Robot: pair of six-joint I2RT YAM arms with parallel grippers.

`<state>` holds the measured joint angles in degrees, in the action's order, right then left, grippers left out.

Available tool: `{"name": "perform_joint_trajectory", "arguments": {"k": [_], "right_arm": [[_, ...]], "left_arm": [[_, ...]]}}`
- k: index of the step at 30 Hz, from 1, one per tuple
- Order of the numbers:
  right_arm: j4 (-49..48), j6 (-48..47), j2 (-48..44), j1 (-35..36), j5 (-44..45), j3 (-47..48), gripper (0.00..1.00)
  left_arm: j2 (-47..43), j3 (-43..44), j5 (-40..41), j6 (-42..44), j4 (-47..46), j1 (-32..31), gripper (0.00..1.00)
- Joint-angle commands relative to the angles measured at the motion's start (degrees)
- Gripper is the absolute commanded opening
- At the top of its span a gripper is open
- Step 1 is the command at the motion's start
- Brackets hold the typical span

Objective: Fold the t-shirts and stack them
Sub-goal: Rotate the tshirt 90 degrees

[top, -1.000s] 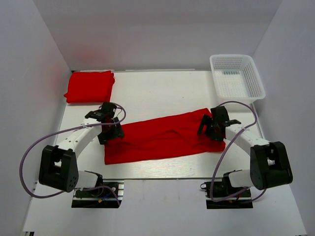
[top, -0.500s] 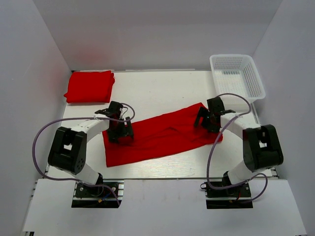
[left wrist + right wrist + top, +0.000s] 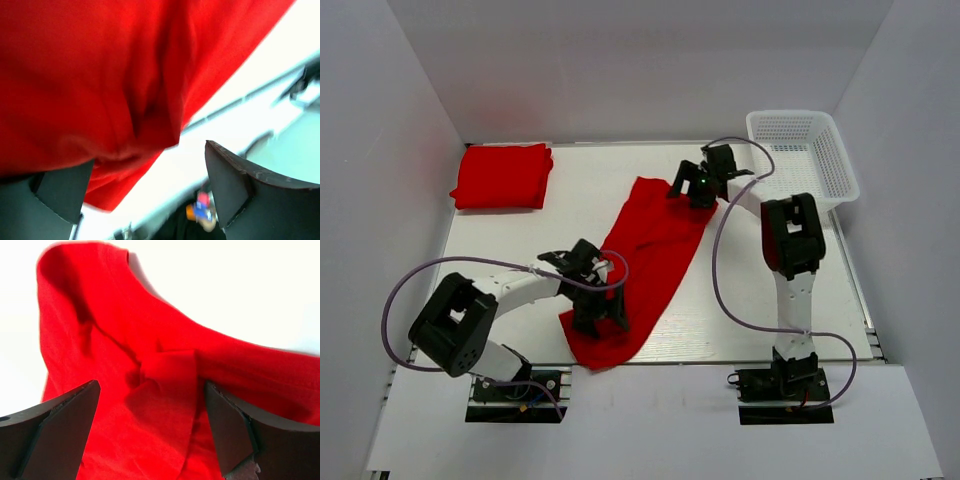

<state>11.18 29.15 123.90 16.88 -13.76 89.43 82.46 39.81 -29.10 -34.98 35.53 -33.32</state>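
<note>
**Squaring up strip for next fold**

Working on white table. Dealing w/ one t-shirt: narrowed to a long strip, laid diagonal from far-centre down to near edge, near end bunched. Leaving second t-shirt alone: folded, parked at far-left corner, well apart, prob. base of stack. Ignoring basket at far right.

Finding left gripper over near end of strip, jaws spread wide, nothing pinched. From wrist cam, seeing cloth draped close by one finger but not clamped. Finding right gripper at far end of strip, also spread wide, holding nothing. Seeing edge of cloth & a small tuck loose below, framed by fingers.

Judging step in hand: turn strip on table by pressing & dragging w/ open grippers. To do next fold well:
- Flatten bunched near end first.
- Pinch all layers at corners, not mid-edge.
- Lift both ends level, keeping strip taut, no twist.
- Bring one end onto the other w/ edges matched.
- Let go only once flat.

Watching for a grab on top layer only, which would prob. undo the lengthwise fold.
</note>
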Motion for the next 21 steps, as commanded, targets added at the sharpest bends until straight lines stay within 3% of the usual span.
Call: {"name": "perform_joint_trajectory", "arguments": {"k": [1, 5, 12, 14, 15, 18, 21], "right_arm": [[0.07, 2.23, 7.31, 2.89, -5.04, 6.09, 0.9], [0.59, 2.23, 12.24, 4.73, -4.96, 15.76, 0.9], [6.47, -6.89, 5.31, 5.88, 2.4, 17.18, 0.9], [8.94, -8.4, 2.41, 6.32, 3.73, 16.83, 0.9], [9.12, -11.8, -2.21, 7.28, 7.48, 13.35, 0.9], [8.59, -13.68, -8.81, 9.3, 8.84, 8.33, 0.9], [8.6, -13.41, -13.83, 10.88, 9.18, 2.17, 0.9]], "left_arm": [[0.6, 1.49, -8.24, -3.33, 1.92, -6.13, 1.0], [4.55, 6.48, -13.52, -3.87, -1.35, -13.25, 1.0], [3.25, 27.14, -0.01, 4.74, 10.86, -16.43, 1.0], [1.66, 32.77, 12.35, 6.07, 15.51, -16.43, 1.0], [0.18, 33.92, 23.11, 4.41, 21.02, -16.43, 1.0], [-2.38, 34.72, 41.67, -1.82, 28.61, -15.02, 1.0], [-7.29, 34.11, 52.09, -10.88, 31.62, -14.49, 1.0]]}}
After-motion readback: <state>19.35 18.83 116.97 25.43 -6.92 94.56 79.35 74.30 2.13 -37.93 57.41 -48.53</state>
